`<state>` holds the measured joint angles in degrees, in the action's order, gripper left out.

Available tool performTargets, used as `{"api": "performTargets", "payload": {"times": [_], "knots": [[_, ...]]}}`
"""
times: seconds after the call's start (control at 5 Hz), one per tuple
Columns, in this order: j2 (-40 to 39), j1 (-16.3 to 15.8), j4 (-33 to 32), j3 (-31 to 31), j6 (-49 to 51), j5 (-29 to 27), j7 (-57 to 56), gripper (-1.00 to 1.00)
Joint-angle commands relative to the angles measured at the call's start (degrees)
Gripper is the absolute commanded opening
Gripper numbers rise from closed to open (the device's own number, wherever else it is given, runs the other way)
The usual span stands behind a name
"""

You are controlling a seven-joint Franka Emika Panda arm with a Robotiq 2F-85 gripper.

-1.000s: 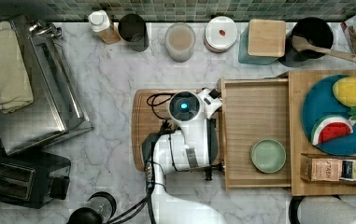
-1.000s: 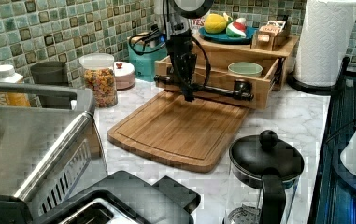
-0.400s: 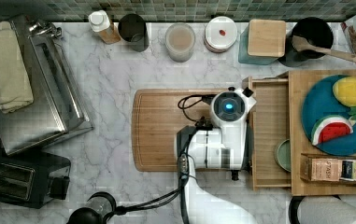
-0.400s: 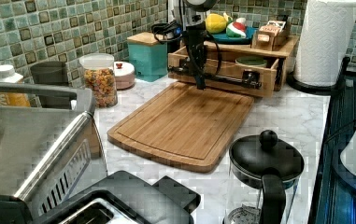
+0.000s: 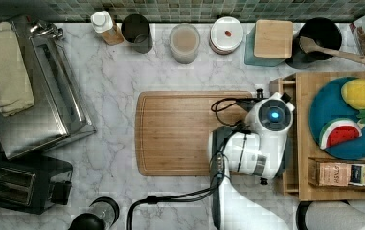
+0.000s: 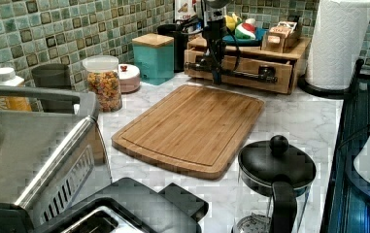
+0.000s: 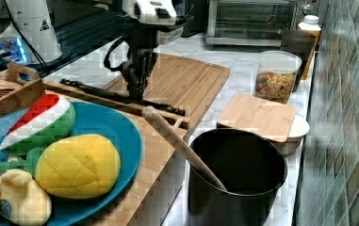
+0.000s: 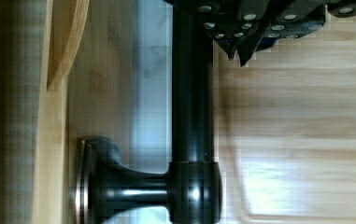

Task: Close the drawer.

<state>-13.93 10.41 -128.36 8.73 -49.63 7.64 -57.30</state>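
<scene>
The light-wood drawer (image 6: pixel 241 67) sits almost fully inside its wooden cabinet, with a thin strip of its front (image 5: pixel 288 182) showing past my arm in the top view. Its long black bar handle (image 6: pixel 250 75) (image 7: pixel 97 92) (image 8: pixel 192 116) runs across the front. My gripper (image 6: pixel 216 77) (image 7: pixel 137 92) (image 8: pixel 241 53) points down at the handle's middle, fingers shut together and resting against the bar on the cutting-board side. The drawer's inside is hidden.
A wooden cutting board (image 5: pixel 185 134) lies just in front of the drawer. The cabinet top carries a blue plate (image 5: pixel 331 108) of toy fruit and a small box (image 5: pixel 345 173). Jars, a teal canister (image 6: pixel 153 58), a black pot (image 7: pixel 236 174), a paper towel roll (image 6: pixel 335 43) and a toaster oven (image 5: pixel 51 91) ring the counter.
My arm has swept toward the top view's right, pushing the drawer from wide open into the cabinet. The green bowl inside is now covered.
</scene>
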Motion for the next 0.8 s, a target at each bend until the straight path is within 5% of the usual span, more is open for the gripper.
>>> {"api": "performTargets", "payload": {"times": [0.2, 0.8], "knots": [[-5.01, 12.39, 15.06, 7.48, -2.31, -5.30, -10.39, -1.00], [-5.48, 11.89, 16.07, 8.74, -2.16, -5.73, -10.96, -1.00]]}}
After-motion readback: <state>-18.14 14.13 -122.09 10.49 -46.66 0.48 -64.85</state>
